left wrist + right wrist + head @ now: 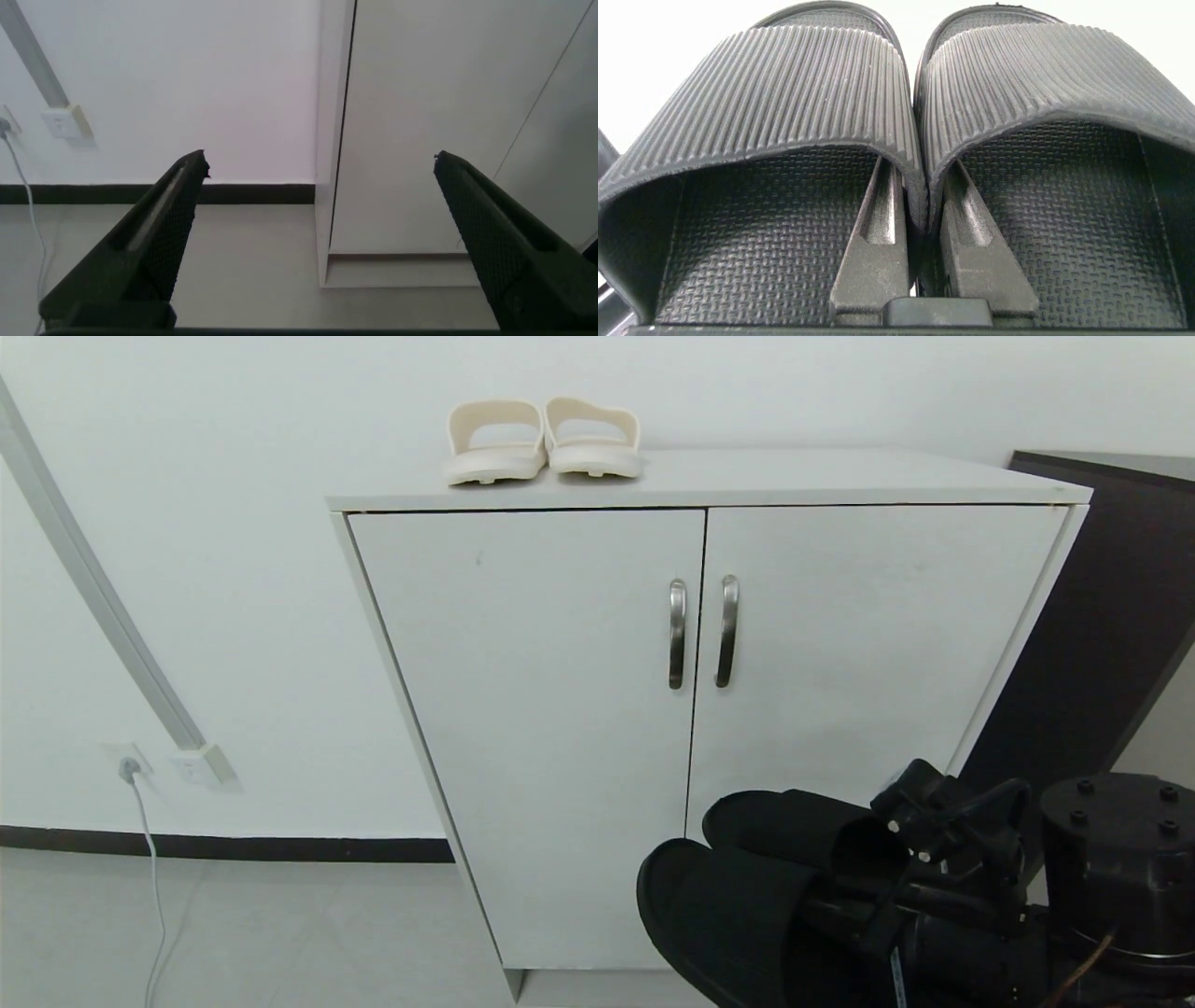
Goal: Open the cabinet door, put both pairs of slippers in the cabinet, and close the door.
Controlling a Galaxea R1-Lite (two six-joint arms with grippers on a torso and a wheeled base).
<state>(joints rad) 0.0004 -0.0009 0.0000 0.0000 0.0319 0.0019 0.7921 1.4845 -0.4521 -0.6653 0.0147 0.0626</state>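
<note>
A white two-door cabinet (560, 709) stands against the wall with both doors closed; its two metal handles (677, 633) meet at the middle. A cream pair of slippers (543, 441) rests on its top, toward the left. My right gripper (873, 882) is low in front of the right door, shut on a black pair of slippers (747, 887) held side by side. In the right wrist view its fingers (873, 247) pinch the slippers' inner walls (915, 177) together under the ribbed straps. My left gripper (318, 163) is open, low beside the cabinet's left corner (327, 187), holding nothing.
A dark cabinet (1102, 635) stands right of the white one. A wall socket with a grey cable (149, 859) and a slanted wall trunking (93, 588) are at the left. Grey floor (233, 933) lies open in front of the cabinet's left side.
</note>
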